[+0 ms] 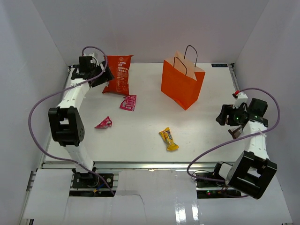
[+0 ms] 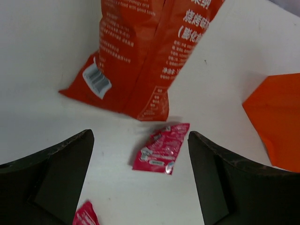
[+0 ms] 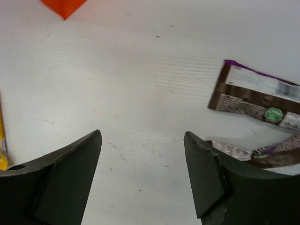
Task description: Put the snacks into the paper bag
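My left gripper [image 2: 139, 140] hangs spread and empty by the tall red-orange foil chip bag [image 1: 117, 75], left of the upright orange paper bag [image 1: 180, 86]; I'd pinch one edge squarely

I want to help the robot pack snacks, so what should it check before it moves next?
1. Paper bag upright, top open: ok.
2. Left fingers open, empty: ok.
3. Right fingers open, empty: ok.
4. Pink packet lined up between left fingers: ok.
5. Snacks packed: not ok; chip bag and yellow bar are outside.
6. Room inside bag: cannot tell.
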